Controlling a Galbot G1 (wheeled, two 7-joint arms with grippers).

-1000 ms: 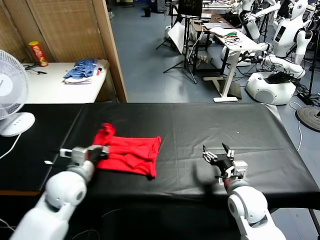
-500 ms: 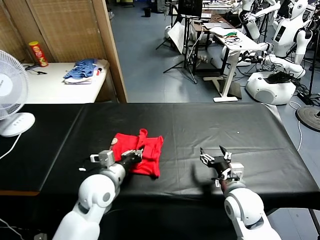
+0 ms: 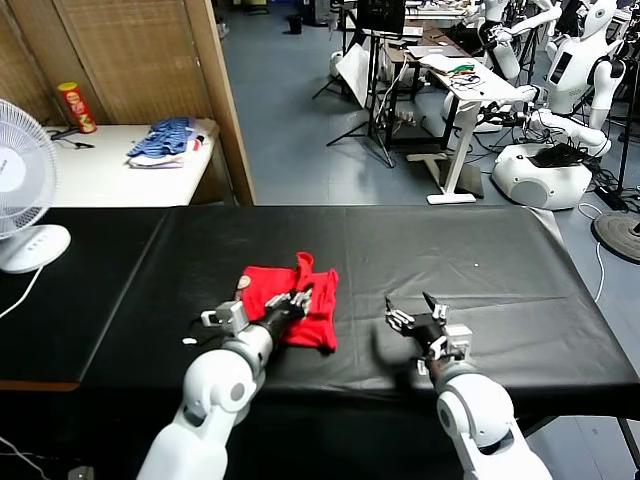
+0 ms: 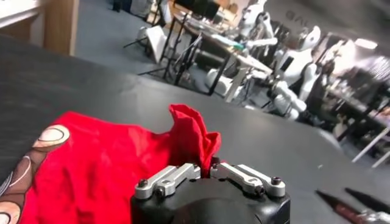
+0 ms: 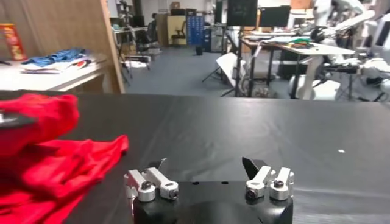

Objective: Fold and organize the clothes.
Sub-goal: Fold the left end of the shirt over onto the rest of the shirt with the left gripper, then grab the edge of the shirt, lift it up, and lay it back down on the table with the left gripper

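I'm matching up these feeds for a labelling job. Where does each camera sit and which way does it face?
Head view: on the head, looking forward and down at the black table; both arms show.
Left wrist view: behind the left end effector, facing the red T-shirt.
Right wrist view: behind the right end effector, looking along the table towards the office.
All three views share the red T-shirt.

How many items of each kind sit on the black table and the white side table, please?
Red cotton T-shirt with cartoon print: 1
White electric fan: 1
Blue striped pile of clothes: 1
Red snack can: 1
Total: 4
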